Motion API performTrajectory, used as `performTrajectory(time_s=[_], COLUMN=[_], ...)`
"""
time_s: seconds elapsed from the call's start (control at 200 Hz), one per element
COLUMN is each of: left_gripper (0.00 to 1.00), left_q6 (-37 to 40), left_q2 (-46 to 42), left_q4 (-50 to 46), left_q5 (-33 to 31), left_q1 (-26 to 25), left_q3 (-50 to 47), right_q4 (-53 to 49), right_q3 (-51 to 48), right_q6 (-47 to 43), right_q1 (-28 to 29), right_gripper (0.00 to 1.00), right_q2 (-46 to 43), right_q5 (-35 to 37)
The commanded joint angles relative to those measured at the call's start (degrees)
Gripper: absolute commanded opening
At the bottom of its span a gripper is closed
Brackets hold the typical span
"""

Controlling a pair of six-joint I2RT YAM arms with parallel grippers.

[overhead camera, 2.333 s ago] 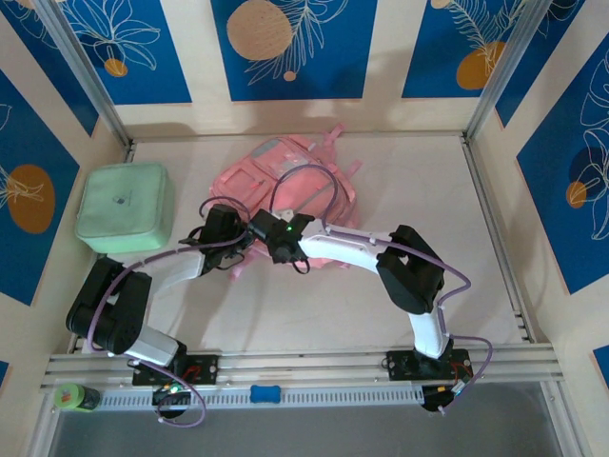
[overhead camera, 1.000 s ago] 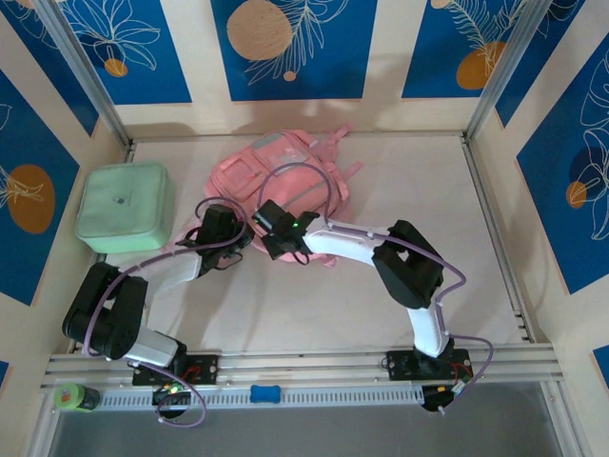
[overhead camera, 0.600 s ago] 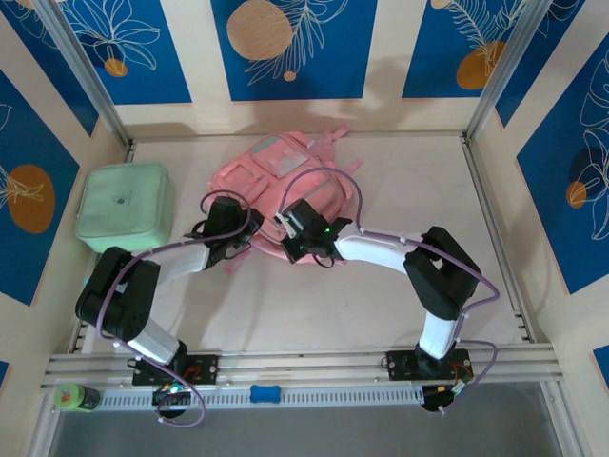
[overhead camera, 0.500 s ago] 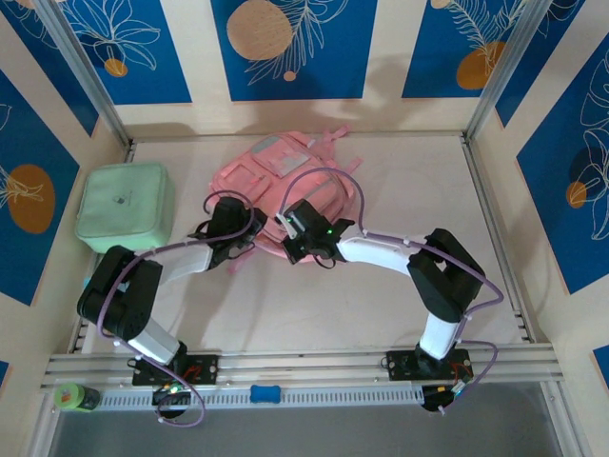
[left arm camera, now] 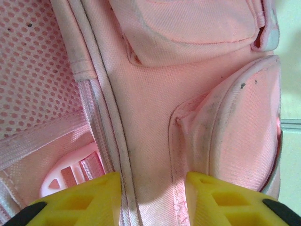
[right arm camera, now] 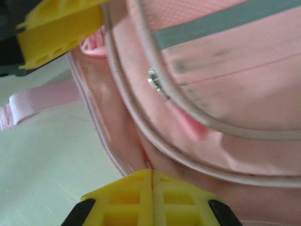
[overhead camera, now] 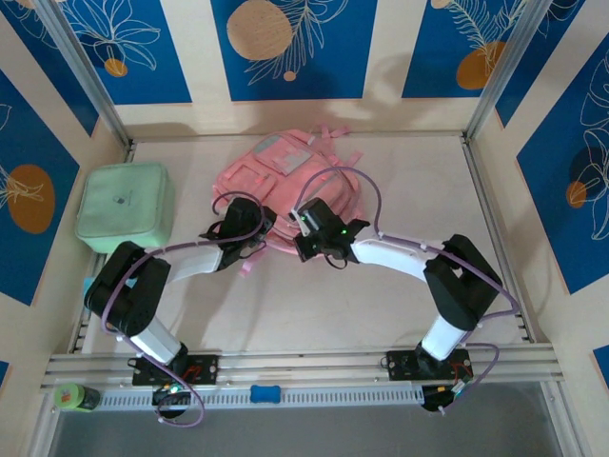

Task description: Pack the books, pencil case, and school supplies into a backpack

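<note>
Top external has our backpack (overhead camera: 285,171) lying flat toward the back of the surface (overhead camera: 409,190), with both arms working at its near edge. We're reckoning this is the get-it-open step?

> Yep, that's our read too. Left wrist shows the left gripper (left arm camera: 153,181) with fingers apart, straddling a piped seam. Whether it's actually pinching cloth is hard to say from that angle. The right gripper (right arm camera: 151,176) is pressed fully together at the bag's lower rim.

Any tips for doing it cleanly?

> The woven pink fabric is floppy and the mesh panel (left arm camera: 33,70) is floppier. We'd grab the stiff piping or the little metal zipper pull (right arm camera: 153,80), not the slick grey stripe (right arm camera: 225,21). Then we'd pull slowly so the bag doesn't just slide.
</note>
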Motion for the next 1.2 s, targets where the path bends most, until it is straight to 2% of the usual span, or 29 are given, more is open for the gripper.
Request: performTrajectory(time_s=[0.0, 0.045, 0.14, 0.25, 0.51, 0.815, 1.0, 1.196], left_gripper=[0.39, 0.39, 0.39, 0.39, 0.40, 0.40, 0.31, 0.23], left_q6=[0.4, 0.2, 0.0, 0.3, 1.5, 0.7, 0.3, -0.1], left_q2=[-2.1, -2.0, -2.4, -3.1, -2.7, 2.0, 3.8, 4.2], left_q4=[1.7, 2.0, 2.1, 1.3, -0.2, -0.1, 0.9, 0.8], left_q5=[-1.5, -1.6, -2.0, -2.0, -1.1, 2.6, 3.8, 3.9], left_q1=[-0.5, -0.5, -0.5, -0.4, 0.2, 0.7, 0.9, 1.0], left_q3=[0.6, 0.3, -0.4, -0.6, 1.5, 6.5, 7.8, 8.1], right_q4=[-3.8, -5.3, -8.4, -10.0, -13.0, -10.3, -8.1, -6.4], right_q3=[3.3, 5.3, 8.7, 10.5, 9.4, 11.9, 13.2, 15.6], right_q6=[3.7, 4.8, 8.1, 7.8, 8.1, 7.6, 7.2, 5.6], right_q1=[1.3, 3.2, 4.0, 4.2, 1.7, -0.4, -0.5, 0.2], right_gripper=[0.00, 0.10, 0.13, 0.27, 0.40, 0.51, 0.56, 0.55], right_q2=[-1.2, -0.1, 2.3, 4.1, 3.8, 8.6, 10.0, 11.5], right_q5=[0.0, 2.6, 4.4, 5.7, 5.7, 1.4, 3.1, 6.1])
